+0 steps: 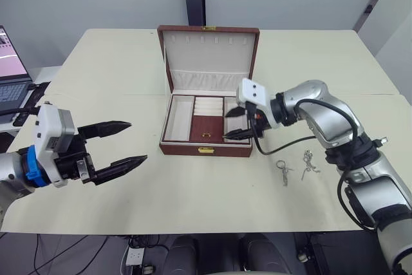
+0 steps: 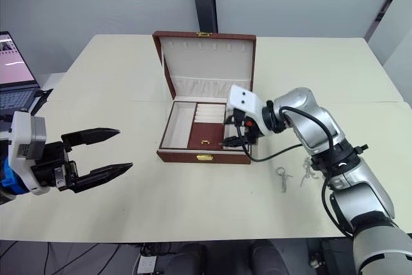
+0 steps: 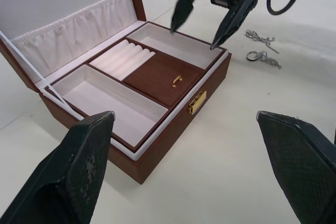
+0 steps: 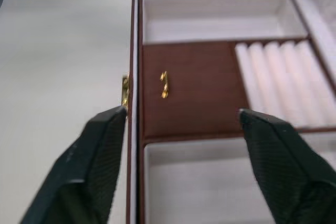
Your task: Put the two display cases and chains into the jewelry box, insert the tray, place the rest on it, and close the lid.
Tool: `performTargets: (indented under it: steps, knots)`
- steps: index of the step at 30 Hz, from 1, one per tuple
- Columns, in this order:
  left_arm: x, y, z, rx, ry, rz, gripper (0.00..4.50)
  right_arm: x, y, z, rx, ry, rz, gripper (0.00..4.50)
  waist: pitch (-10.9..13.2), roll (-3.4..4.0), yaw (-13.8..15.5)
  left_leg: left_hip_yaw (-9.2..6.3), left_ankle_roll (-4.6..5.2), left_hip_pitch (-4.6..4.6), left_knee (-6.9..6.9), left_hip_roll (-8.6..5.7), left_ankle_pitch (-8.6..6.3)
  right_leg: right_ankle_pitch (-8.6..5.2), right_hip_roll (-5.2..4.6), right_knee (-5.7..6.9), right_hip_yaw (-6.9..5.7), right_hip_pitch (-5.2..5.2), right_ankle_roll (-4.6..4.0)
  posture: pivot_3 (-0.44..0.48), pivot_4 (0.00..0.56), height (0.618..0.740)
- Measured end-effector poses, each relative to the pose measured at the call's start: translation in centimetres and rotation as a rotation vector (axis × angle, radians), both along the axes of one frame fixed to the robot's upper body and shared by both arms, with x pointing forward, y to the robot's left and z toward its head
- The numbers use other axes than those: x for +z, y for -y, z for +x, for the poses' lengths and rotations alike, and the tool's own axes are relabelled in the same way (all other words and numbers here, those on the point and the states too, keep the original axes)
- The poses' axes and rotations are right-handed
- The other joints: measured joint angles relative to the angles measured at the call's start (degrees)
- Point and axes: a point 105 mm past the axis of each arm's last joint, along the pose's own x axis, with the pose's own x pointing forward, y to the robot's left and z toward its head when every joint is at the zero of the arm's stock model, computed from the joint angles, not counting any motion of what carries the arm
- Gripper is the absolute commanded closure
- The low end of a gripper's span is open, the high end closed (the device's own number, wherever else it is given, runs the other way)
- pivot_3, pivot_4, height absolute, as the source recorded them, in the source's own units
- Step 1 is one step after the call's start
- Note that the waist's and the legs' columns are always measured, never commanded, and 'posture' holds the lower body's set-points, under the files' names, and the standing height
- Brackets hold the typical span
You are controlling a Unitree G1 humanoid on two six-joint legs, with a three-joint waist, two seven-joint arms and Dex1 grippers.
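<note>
1. A maroon wood-grain jewelry box (image 1: 206, 149) sits near the middle of a cream counter (image 1: 193, 191), its gold clasp on the front wall facing the robot.
2. The lid (image 1: 209, 56) stands open and upright behind the box, showing a cream lining with a gathered pocket along its lower part.
3. The tray (image 1: 207, 128) is seated inside the box: a cream slot on each side, ring rolls at the back centre, and a maroon centre panel with a small gold pull at the front.
4. The right end effector (image 1: 236, 124) hovers over the right side slot of the tray, its two black fingers spread apart and holding nothing.
5. The left end effector (image 1: 122, 143) hangs over bare counter, well to the left of the box, fingers wide apart and empty.
6. Two small silvery chain pieces (image 1: 284, 170) and (image 1: 309, 162) lie on the counter to the right of the box, near each other and apart from the box.
7. A laptop (image 1: 11, 75) sits at the far left edge, off the counter.
</note>
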Motion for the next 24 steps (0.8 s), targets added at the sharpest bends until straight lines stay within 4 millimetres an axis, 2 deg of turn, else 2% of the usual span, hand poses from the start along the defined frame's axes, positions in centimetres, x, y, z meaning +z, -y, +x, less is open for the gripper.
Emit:
performTargets:
  steps: [1, 5, 11, 15, 20, 24]
  knots:
    - [0.0, 0.0, 0.0, 0.003, 0.001, 0.0, 0.0, 0.5, -0.5, 0.2, -0.003, 0.015, 0.03, 0.71, 0.0, 0.0, -0.02, 0.01, 0.0, 0.0, 0.0, 0.0, 0.0, 0.0, 0.0, 0.0, 0.01, -0.01, 0.0, 0.0, 0.15, 0.74]
    - [0.0, -0.1, 0.1, 0.011, 0.003, -0.001, 0.0, 0.7, -1.9, 0.6, -0.003, 0.026, 0.076, 2.02, 0.0, 0.0, -0.03, 0.01, 0.0, -0.01, 0.0, -0.01, 0.0, 0.0, -0.01, 0.0, 0.0, 0.0, 0.0, 0.0, 0.15, 0.74]
    - [-0.1, -0.1, 0.2, 0.023, 0.005, -0.009, 0.0, -0.6, -3.0, 1.0, -0.017, -0.011, 0.076, 3.61, 0.0, 0.0, -0.05, 0.01, 0.0, -0.01, 0.0, -0.01, 0.0, 0.0, -0.02, 0.0, 0.0, -0.01, 0.0, 0.0, 0.15, 0.74]
    - [-0.3, 0.1, 0.4, 0.023, -0.002, -0.012, 0.0, -2.4, -3.3, 1.8, -0.039, -0.024, 0.028, 4.49, 0.0, 0.0, -0.1, 0.02, 0.0, 0.0, 0.0, -0.02, 0.0, 0.0, -0.01, 0.01, 0.0, -0.02, 0.0, 0.0, 0.15, 0.74]
    - [-0.7, 0.3, 0.5, 0.019, -0.012, -0.02, 0.0, -4.4, -2.7, 2.7, -0.066, -0.022, -0.042, 4.49, 0.0, 0.0, -0.12, 0.04, 0.0, 0.0, 0.0, -0.02, 0.0, 0.0, -0.01, 0.01, 0.01, -0.02, 0.0, 0.0, 0.15, 0.74]
    - [-0.7, 0.2, 0.6, 0.031, -0.007, -0.022, 0.0, -4.6, -2.9, 2.7, -0.041, 0.015, -0.061, 4.49, 0.0, 0.0, -0.24, 0.03, 0.0, 0.02, 0.0, -0.01, 0.0, 0.0, -0.01, 0.01, 0.01, -0.01, 0.0, 0.0, 0.15, 0.74]
